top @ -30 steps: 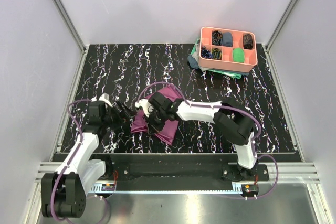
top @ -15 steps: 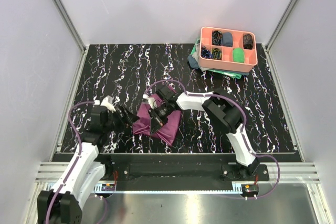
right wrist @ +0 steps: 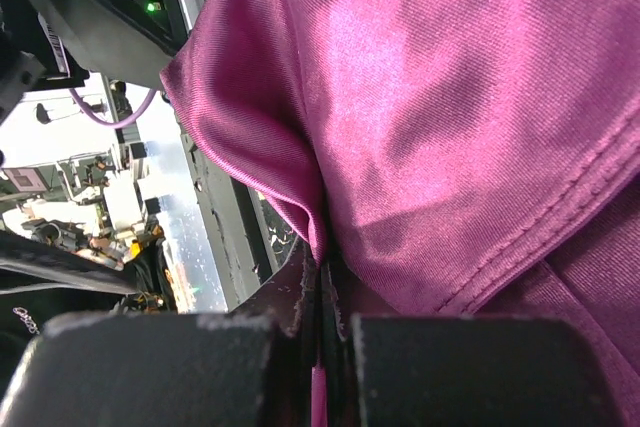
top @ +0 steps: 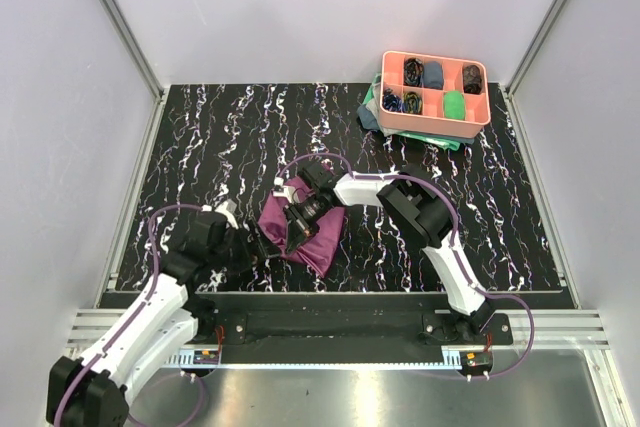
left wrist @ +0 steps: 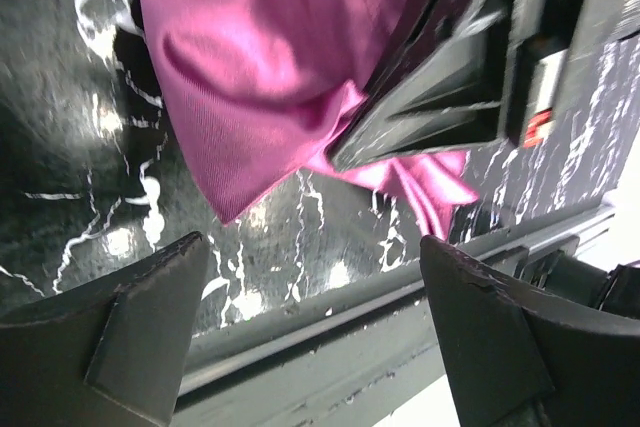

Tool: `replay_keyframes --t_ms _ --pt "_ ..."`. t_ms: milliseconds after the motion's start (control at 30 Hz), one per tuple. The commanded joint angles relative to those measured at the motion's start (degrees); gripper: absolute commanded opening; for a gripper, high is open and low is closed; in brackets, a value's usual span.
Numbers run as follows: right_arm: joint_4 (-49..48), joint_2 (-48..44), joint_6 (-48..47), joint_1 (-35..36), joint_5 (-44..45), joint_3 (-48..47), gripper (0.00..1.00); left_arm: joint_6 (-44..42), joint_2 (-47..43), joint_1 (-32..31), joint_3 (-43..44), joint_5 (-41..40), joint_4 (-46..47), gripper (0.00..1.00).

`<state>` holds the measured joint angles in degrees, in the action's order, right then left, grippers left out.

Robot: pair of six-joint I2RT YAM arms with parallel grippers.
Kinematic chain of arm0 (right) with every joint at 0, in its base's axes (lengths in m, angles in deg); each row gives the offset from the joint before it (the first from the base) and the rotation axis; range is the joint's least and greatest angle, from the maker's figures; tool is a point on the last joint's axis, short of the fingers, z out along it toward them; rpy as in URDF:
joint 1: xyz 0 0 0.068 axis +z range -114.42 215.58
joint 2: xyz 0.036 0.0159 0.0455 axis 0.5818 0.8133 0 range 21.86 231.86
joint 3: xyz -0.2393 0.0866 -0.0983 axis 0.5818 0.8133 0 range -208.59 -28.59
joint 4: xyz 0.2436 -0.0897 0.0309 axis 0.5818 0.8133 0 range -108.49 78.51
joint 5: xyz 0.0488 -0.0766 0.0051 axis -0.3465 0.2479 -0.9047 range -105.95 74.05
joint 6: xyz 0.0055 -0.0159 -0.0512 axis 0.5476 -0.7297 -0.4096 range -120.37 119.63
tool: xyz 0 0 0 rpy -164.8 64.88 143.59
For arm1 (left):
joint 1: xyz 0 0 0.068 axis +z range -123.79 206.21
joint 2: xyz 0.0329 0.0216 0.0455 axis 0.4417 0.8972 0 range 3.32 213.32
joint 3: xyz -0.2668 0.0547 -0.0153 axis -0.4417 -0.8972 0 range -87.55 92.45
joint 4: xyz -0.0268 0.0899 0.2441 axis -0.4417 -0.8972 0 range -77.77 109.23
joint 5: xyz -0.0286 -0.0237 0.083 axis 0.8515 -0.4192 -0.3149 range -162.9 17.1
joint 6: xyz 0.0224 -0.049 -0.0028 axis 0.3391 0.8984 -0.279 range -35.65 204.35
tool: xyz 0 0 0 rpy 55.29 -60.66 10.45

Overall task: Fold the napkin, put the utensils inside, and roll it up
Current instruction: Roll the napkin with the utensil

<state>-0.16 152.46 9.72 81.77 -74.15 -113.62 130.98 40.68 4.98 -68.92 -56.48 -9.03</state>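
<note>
The right gripper (right wrist: 322,292) pinches a fold of the plum napkin (top: 320,235) near the table's (top: 200,147) near edge; the left gripper (left wrist: 310,252) gapes empty just left of the cloth

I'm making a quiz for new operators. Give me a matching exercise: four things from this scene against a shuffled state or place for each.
Things:
1. left claw
2. right claw
3. napkin
4. pink tray

States or places:
a. shut, pinching fabric
b. far right corner
c. open, holding nothing
d. bunched up, purple

Pairs: 1-c, 2-a, 3-d, 4-b
</note>
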Motion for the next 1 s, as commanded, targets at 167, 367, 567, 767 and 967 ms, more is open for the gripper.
replay_keyframes --t_ms 167,367,567,767,967 --pt "-0.22 0.7 0.2 -0.58 -1.57 -1.54 0.0 8.29 4.81 -0.74 -3.95 4.84 20.49 0.9" --pt "-0.22 0.97 0.02 -0.58 -1.13 -1.1 0.0 11.38 9.57 -0.74 -3.52 4.94 30.71 0.9" --pt "-0.31 0.79 -0.07 -0.58 -0.96 -0.31 0.0 11.37 11.06 0.05 -3.34 2.03 33.87 0.9" --pt "-0.22 1.4 -0.07 -0.67 -1.22 -0.22 0.0 10.59 10.98 2.07 -5.97 -0.08 36.68 0.91" --pt "-0.31 1.93 0.02 -0.58 -1.31 -0.57 0.0 5.94 11.68 4.45 -6.77 -0.96 37.39 0.91"
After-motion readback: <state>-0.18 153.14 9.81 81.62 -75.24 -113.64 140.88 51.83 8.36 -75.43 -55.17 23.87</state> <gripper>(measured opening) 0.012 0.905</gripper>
